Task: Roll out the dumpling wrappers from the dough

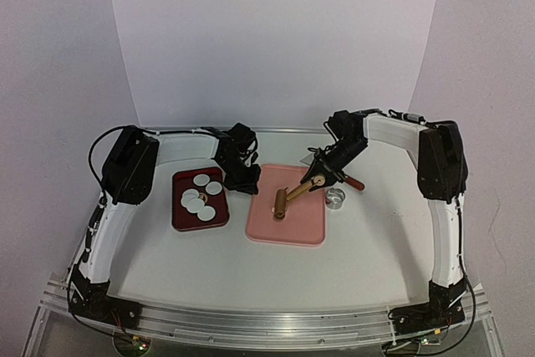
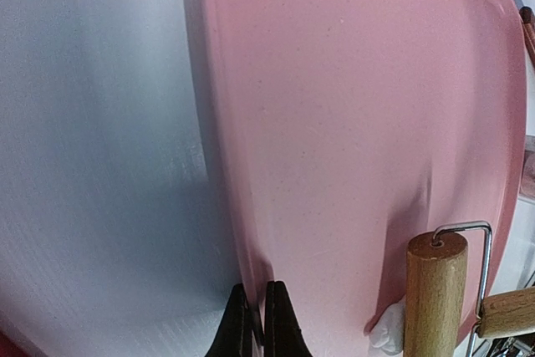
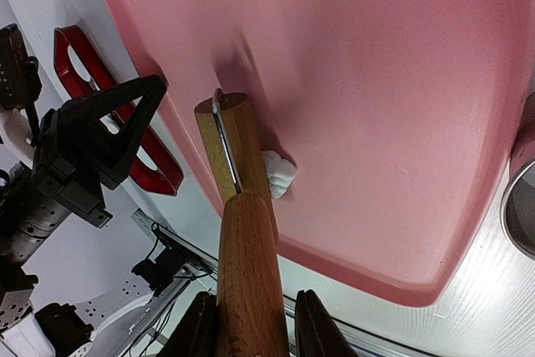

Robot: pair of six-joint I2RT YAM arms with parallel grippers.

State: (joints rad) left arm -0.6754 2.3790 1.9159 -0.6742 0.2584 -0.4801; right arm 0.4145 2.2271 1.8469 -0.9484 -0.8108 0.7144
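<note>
The pink tray (image 1: 301,227) lies mid-surface (image 1: 359,257), and the dark red tray (image 1: 178,206) to its left holds the dumpling wrappers (image 1: 201,180). The right gripper (image 3: 251,323) has its jaws pinching the handle of the wooden roller (image 3: 238,165), whose barrel rests on the pink tray against the dough (image 3: 280,175). The left gripper (image 2: 257,323) has its jaws closed on that tray's far-left edge.

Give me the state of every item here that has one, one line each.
dough, small lump on the pink tray, touching the rolling pin's drum
rolling pin, gripped by its handle
dumpling wrappers, flat, lying in the dark red tray
ring cutter, unheld on the table
left gripper, jaws shut on the pink tray's rim
right gripper, jaws shut on the rolling pin
</note>
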